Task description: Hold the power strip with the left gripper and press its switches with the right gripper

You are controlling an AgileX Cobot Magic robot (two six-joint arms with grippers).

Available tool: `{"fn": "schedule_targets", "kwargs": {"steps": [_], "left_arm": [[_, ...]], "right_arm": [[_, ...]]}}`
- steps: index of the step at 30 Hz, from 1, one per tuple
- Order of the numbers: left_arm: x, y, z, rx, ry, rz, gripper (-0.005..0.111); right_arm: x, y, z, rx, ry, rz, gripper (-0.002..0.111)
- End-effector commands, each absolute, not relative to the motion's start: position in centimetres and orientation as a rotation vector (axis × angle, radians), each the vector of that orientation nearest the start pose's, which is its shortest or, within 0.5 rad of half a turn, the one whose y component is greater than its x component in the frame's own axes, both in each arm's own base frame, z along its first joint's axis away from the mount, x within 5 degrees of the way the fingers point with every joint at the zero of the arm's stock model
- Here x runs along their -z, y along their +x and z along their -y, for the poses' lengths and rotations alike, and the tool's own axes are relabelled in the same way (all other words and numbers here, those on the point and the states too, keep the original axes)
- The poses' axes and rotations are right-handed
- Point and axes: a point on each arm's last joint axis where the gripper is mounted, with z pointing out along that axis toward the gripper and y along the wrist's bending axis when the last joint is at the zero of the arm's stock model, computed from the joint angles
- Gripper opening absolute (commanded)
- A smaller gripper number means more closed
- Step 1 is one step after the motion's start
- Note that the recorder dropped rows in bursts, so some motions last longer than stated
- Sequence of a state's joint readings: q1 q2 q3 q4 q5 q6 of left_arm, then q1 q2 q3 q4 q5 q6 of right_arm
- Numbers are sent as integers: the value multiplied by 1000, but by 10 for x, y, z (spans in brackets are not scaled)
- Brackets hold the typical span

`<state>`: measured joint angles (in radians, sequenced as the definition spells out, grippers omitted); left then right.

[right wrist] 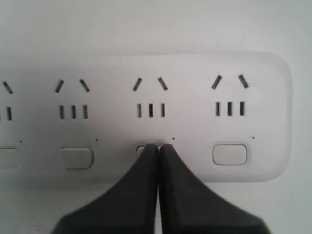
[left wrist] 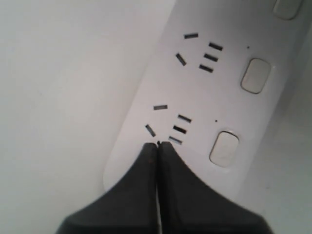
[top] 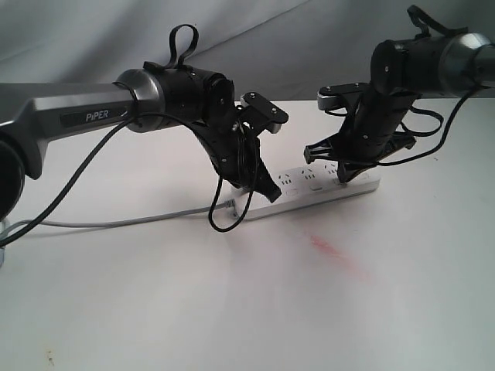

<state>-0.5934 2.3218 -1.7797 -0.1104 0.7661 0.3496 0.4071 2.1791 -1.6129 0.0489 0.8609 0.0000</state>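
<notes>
The white power strip (top: 311, 182) lies flat on the white table, its thin grey cord (top: 139, 219) trailing off to the left. My left gripper (top: 271, 193), on the arm lettered "PiPER", is shut with nothing between its fingers. Its tips rest on the strip's (left wrist: 161, 78) cord end (left wrist: 157, 145), beside the last socket group and apart from the nearest switch (left wrist: 224, 147). My right gripper (top: 344, 175) is shut too. Its joined tips (right wrist: 157, 146) sit on the switch second from the strip's (right wrist: 195, 68) far end and hide most of it. Neighbouring switches (right wrist: 229, 154) (right wrist: 77, 157) are uncovered.
A red smear (top: 334, 252) marks the table in front of the strip. A grey cloth backdrop (top: 93, 39) hangs behind the table. Loose black cables (top: 228, 220) dangle from the left arm over the cord end of the strip.
</notes>
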Motion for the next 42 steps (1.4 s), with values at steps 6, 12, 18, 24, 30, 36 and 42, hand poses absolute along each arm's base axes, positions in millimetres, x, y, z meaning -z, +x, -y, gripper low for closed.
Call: {"fn": "schedule_targets", "kwargs": {"steps": [6,12,18,24,30,36,42], "left_arm": [[-116,396,278,174,1206,-2577,0],[-116,396,278,174,1206,-2577,0],[-116,396,278,174,1206,-2577,0],[-116,396,278,174,1206,-2577,0],[-116,396,278,174,1207,-2579,0],[-116,396,278,174,1208,-2580,0],[-116,396,278,174,1207,-2579,0]], "right_arm": [[-150,408,-180,-122,-575,-2859,0],[-130,409,-181,-110,-578,-2903,0],[-111,404,-179,-103,-564,-2928,0],[-97,397,-175,-99,-554,-2937,0],[-98,395,-174,-99,-552,-2927,0],[-140,399,-178,-174,-495,-2796,0],[-156,393,-187,-224,-536,-2766,0]]}}
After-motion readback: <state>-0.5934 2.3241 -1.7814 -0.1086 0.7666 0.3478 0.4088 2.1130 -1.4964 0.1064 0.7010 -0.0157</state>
